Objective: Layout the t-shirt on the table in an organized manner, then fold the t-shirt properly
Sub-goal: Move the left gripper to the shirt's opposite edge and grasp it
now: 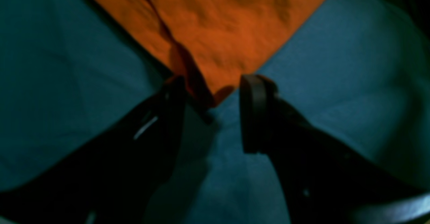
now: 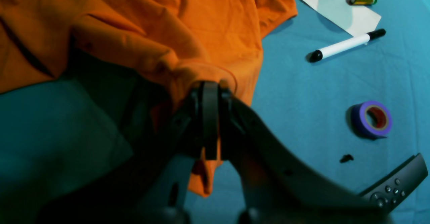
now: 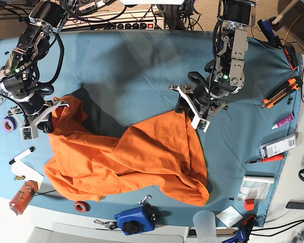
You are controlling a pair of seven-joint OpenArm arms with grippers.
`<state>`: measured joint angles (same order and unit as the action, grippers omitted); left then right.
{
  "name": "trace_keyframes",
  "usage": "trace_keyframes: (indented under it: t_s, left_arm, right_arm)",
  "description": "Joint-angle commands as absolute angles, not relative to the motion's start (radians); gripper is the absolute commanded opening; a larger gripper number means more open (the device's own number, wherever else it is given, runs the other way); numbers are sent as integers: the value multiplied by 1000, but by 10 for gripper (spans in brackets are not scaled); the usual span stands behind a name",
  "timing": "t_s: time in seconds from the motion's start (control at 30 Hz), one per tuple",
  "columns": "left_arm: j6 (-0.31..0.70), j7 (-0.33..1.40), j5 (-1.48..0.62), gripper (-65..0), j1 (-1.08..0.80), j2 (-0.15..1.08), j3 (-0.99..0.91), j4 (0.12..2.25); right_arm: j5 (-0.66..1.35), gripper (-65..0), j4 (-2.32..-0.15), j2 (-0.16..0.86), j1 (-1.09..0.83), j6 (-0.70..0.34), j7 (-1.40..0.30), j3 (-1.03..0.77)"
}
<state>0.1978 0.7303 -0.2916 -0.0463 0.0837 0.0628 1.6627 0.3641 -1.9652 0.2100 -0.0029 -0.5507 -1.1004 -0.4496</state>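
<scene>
The large bright-orange cotton t-shirt [image 3: 137, 157] lies crumpled and half-spread on the wide teal-blue cloth-covered table [image 3: 121, 66], bunched between the two arms and sagging toward the near edge. It looks light, limp and easily creased, so it should drape and drag rather than hold shape; corners, hems and sleeve edges seem the soundest places to pinch. The right gripper [image 2: 211, 93] is clamped tight on a gathered fold of the shirt, cloth bulging ahead of its tips and a tail hanging beneath. The left gripper [image 1: 211, 86] stands with jaws apart, a pointed corner of the shirt lying just ahead of and between them, on the table. Beside the right gripper lie a purple tape roll [image 2: 372, 119] and a white marker [image 2: 346, 45].
</scene>
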Motion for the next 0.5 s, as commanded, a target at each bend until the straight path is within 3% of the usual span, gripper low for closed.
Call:
trace_keyframes:
  t_s: [0.0, 0.33, 0.4, 0.47]
  left_arm:
    - [198, 696, -298, -377, -30, 82, 64, 1670]
    - [193, 619, -318, -392, -30, 78, 63, 1614]
    - [175, 596, -322, -460, -27, 76, 64, 1615]
    - [179, 606, -331, -586, -20, 72, 63, 1615]
  right_arm:
    - [373, -650, -1981, 222, 11, -553, -1082, -453]
    - [373, -650, -1981, 222, 11, -553, -1082, -453]
    - [373, -650, -1981, 222, 11, -553, -1082, -453]
    - [373, -650, -1981, 222, 11, -553, -1082, -453]
